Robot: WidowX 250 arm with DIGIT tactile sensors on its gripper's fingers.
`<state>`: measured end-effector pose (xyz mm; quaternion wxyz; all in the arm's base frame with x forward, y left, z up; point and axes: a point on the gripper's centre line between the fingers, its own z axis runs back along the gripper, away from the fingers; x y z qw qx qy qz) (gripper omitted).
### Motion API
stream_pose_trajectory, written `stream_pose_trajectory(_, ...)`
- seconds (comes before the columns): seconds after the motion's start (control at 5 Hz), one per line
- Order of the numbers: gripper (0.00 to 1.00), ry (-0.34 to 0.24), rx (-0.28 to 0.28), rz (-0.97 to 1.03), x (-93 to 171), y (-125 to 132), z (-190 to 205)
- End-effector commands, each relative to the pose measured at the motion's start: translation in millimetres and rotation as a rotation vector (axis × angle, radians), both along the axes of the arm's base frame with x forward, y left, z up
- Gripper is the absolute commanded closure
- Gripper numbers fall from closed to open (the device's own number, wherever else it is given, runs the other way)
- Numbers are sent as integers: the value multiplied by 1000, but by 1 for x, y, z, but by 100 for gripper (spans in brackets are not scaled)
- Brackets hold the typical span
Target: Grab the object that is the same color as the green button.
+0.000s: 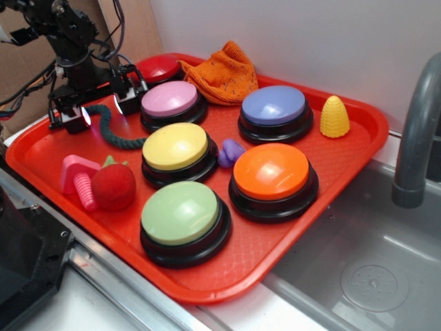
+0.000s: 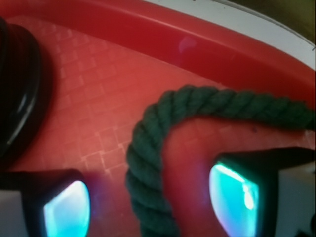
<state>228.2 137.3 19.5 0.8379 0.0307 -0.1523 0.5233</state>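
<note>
While the red tray (image 1: 331,172) sits beside a steel sink (image 1: 365,269), the scene reads so:
Arm: lowered over the tray's back-left corner, pointing down.
Gripper (image 1: 100,114): fingers apart, straddling the rope, not clamped.
Rope piece (image 2: 153,163): dark green, curved on the tray between the fingers.
Green button (image 1: 182,215): front of tray, well apart.

Cut off at the wrist view's bottom and right edges: dark green twisted rope piece (image 2: 153,163). In the exterior view, hidden at its 10 o'clock end behind the black gripper (image 1: 100,110). Half hidden at 12 o'clock behind the pink domed button (image 1: 170,98): red domed button (image 1: 157,67).
</note>
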Motion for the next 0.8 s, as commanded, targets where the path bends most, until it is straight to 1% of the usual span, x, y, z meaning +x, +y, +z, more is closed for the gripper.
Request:
stream_pose_trajectory(0.0, 100, -40, 32, 10, -4, 2, 9)
stream_pose_trajectory(0.2, 100, -32, 49, 12, -3, 2, 8)
stream_pose_trajectory(0.4, 100, -37, 50, 9, -2, 3, 10)
stream_pose_trajectory(0.6, 100, -21, 69, -26, 3, 2, 17)
